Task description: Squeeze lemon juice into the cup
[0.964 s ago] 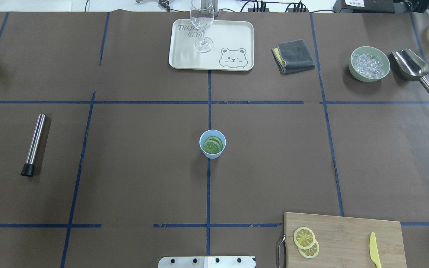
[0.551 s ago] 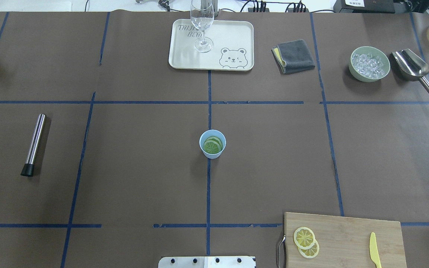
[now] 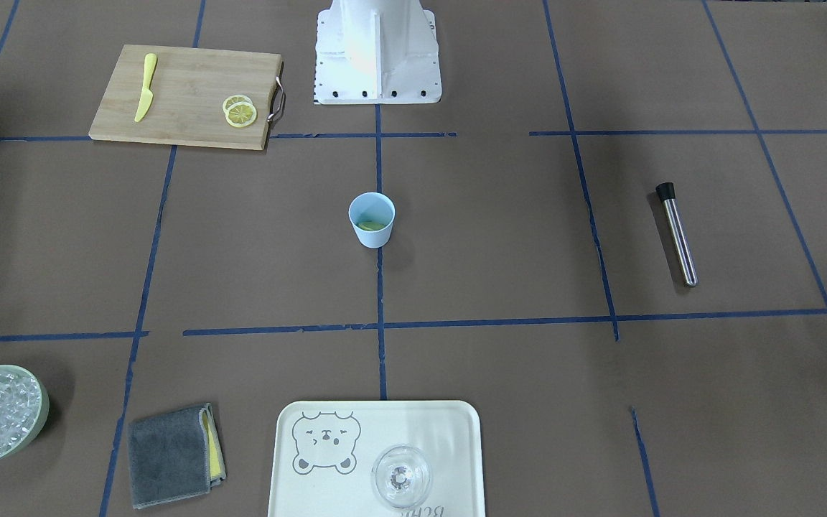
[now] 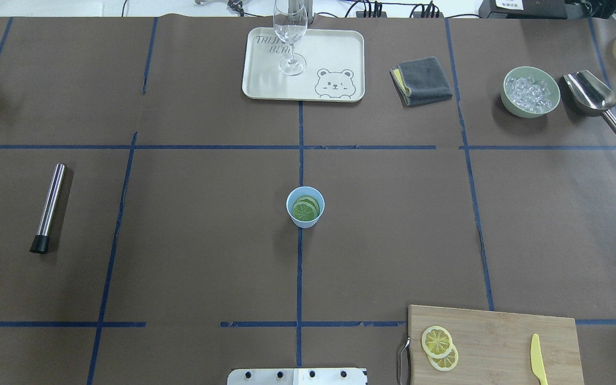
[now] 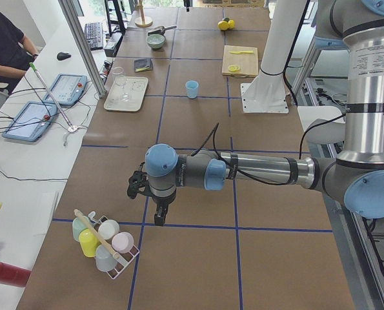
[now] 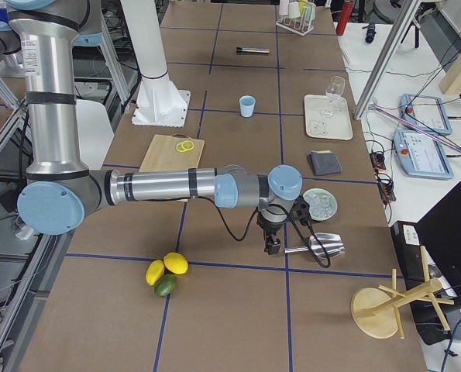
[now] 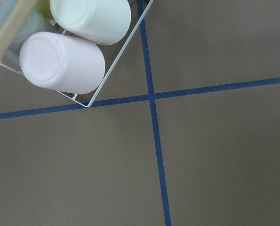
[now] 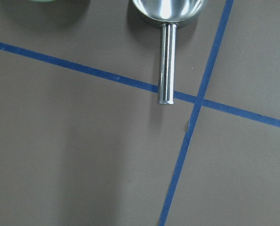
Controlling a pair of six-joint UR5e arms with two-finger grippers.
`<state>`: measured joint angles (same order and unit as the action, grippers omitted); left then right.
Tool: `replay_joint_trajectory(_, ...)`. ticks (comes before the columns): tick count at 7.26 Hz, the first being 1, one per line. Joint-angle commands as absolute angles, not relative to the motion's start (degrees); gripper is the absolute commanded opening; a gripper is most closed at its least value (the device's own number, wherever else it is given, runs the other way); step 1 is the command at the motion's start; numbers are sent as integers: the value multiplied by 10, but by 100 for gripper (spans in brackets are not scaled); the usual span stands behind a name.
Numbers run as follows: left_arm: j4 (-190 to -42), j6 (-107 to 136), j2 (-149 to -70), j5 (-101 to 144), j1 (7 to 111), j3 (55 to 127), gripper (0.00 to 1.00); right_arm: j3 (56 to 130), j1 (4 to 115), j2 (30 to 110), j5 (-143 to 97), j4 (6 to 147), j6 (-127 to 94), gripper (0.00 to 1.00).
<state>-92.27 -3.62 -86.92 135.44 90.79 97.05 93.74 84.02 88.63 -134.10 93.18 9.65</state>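
Observation:
Two lemon slices [image 4: 437,342] lie overlapped on the left end of a bamboo cutting board [image 4: 500,342] at the near right; they also show in the front-facing view [image 3: 240,112]. The light-blue cup [image 4: 305,207] stands upright at the table's centre [image 3: 371,220] with green slices inside. My left gripper [image 5: 159,219] hangs over the far left end beside a cup rack [image 5: 104,242]. My right gripper [image 6: 273,248] hangs over the far right end by a metal scoop [image 6: 323,248]. Both show only in side views, so I cannot tell whether they are open.
A yellow knife [image 4: 538,359] lies on the board. A tray [image 4: 335,48] with a wine glass [image 4: 290,37], a grey cloth [image 4: 421,80], a bowl of ice [image 4: 531,91] and a scoop [image 4: 594,99] line the far side. A steel muddler [image 4: 49,207] lies at left.

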Motion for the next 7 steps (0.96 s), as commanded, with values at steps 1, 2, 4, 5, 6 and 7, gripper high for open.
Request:
replay_joint_trajectory(1, -923, -36, -870, 1355, 908, 969, 100, 938, 851, 883, -1332, 933, 105, 100)
replay_joint_trajectory(2, -918, -36, -869, 1354, 908, 970, 100, 938, 852, 892, -1332, 931, 104, 100)
replay_joint_trajectory(4, -902, -40, -855, 1350, 911, 981, 100, 936, 851, 892, -1332, 931, 95, 100)
replay_joint_trajectory(5, -876, -43, -855, 1350, 911, 996, 100, 932, 851, 892, -1335, 929, 94, 100)
replay_joint_trajectory(6, -863, -43, -855, 1349, 912, 1005, 100, 932, 851, 893, -1332, 927, 95, 100)
replay_joint_trajectory(7, -863, -44, -855, 1348, 912, 1006, 100, 932, 850, 894, -1332, 926, 96, 100)
